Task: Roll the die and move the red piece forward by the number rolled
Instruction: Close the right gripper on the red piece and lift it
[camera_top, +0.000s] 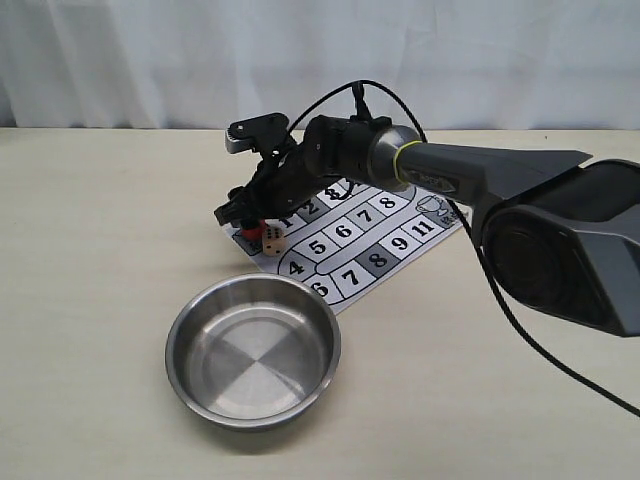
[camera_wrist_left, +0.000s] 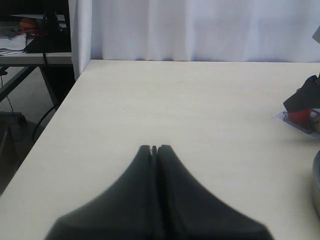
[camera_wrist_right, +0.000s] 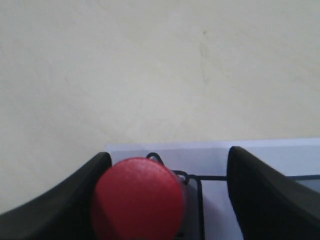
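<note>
The red piece (camera_top: 250, 229) stands upright on the near-left corner of the numbered board (camera_top: 400, 240). Just right of it sits the die (camera_top: 272, 237), pale with black pips. My right gripper (camera_top: 243, 215) reaches across from the right and is lowered over the red piece. In the right wrist view this gripper (camera_wrist_right: 169, 155) is open: the red piece (camera_wrist_right: 137, 197) lies against one finger, with a wide gap to the other. My left gripper (camera_wrist_left: 154, 148) is shut and empty over bare table, far from the red piece (camera_wrist_left: 300, 116).
A steel bowl (camera_top: 253, 350) stands empty in front of the board, close to its near edge. The right arm's cable hangs over the board. The table's left edge (camera_wrist_left: 60, 105) and a shelf beyond it show in the left wrist view.
</note>
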